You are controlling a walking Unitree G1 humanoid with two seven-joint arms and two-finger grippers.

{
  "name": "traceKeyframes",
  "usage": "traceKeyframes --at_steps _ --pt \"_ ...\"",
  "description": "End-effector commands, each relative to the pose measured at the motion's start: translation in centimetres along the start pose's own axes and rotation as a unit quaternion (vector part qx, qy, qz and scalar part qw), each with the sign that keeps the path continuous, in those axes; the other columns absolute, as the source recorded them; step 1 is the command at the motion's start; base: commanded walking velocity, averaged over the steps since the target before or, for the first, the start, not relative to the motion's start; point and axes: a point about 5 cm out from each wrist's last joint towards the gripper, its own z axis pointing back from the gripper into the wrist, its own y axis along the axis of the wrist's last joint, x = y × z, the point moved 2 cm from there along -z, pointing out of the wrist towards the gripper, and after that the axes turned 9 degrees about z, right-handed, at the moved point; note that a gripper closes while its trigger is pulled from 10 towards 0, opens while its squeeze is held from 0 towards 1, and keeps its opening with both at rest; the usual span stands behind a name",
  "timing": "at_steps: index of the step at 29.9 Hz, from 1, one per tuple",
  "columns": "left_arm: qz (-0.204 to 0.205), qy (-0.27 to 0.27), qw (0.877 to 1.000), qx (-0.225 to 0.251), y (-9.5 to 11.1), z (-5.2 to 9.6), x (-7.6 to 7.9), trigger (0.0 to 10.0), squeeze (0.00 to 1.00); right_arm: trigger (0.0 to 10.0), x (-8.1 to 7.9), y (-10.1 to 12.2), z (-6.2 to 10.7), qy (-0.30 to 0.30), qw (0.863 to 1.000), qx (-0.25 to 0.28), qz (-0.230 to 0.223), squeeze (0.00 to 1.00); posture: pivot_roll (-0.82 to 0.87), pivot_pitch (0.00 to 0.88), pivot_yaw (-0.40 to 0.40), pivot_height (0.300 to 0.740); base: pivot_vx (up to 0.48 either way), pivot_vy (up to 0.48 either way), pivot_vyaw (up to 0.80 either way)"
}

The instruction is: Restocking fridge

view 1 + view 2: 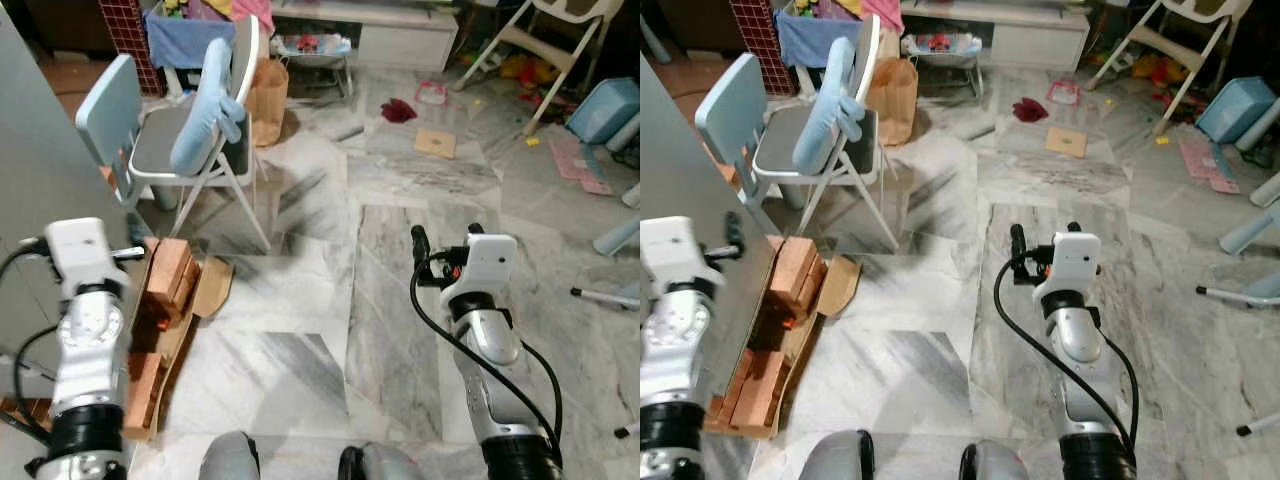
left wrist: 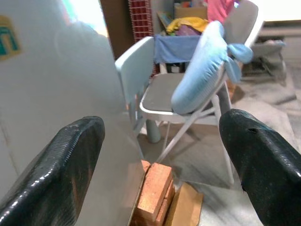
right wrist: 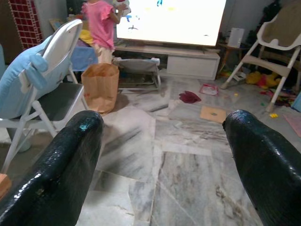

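Landmark: folding chair [image 1: 190,150], grey seat, pale blue cushion [image 1: 205,105] draped over its back, standing on grey-veined marble floor [image 1: 390,290].

Left gripper [image 2: 162,155]: raised at the robot's left, close against a grey panel [image 2: 56,94], on the robot's side of the chair. Fingers [image 2: 61,165] spread wide, nothing between them. The wrist view looks past them at the chair and panel.

Right gripper [image 3: 162,155]: raised at the robot's right, over bare floor to the right of the chair. Fingers [image 3: 56,165] spread wide, holding nothing.

Panel: flat, grey, upright, just left of the chair; probably the fridge side or door, cannot tell which. One teal and yellow sticker [image 2: 8,36] near its upper edge; the writing is too blurred to read.

Cardboard tray [image 1: 200,300] lies on the floor at the panel's foot, on the robot's side of the chair, holding orange-brown blocks [image 1: 168,272]; a second stack [image 1: 140,385] sits nearer the robot. No label can be made out on them.

Beyond the chair: brown paper bag [image 1: 268,100] just to its right, no print legible. Farther back, a low white cabinet [image 1: 400,35] under a bright screen [image 3: 169,21]. A person in a pink top [image 3: 99,26] stands by the cabinet, behind the chair.

Well to the right of the chair: red cloth [image 1: 398,110], a cardboard square [image 1: 436,143], a white high chair [image 1: 555,45], a blue bin [image 1: 603,108], scattered toys.

No readable brand or text anywhere.
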Motion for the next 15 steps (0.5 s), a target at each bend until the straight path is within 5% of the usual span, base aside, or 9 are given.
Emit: traceKeyframes --at_steps 1,8,15 --pt "-0.011 0.007 1.000 0.005 0.0 0.1 -0.5 10.0 0.00 10.0 -0.1 0.1 -0.1 0.004 1.000 0.003 0.003 0.00 0.02 0.072 -0.020 0.740 0.000 0.480 0.00" --pt "-0.005 -0.014 1.000 -0.003 -0.9 1.4 1.0 10.0 0.00 10.0 -0.4 0.2 -0.2 0.013 1.000 0.009 0.006 0.00 0.02 0.067 -0.025 0.740 0.000 0.480 0.74" --pt "-0.003 -0.031 1.000 -0.005 -1.2 2.1 1.3 10.0 0.00 10.0 -0.2 0.1 -0.3 0.008 1.000 0.006 0.002 0.00 0.03 0.069 -0.027 0.740 0.000 0.480 0.00"
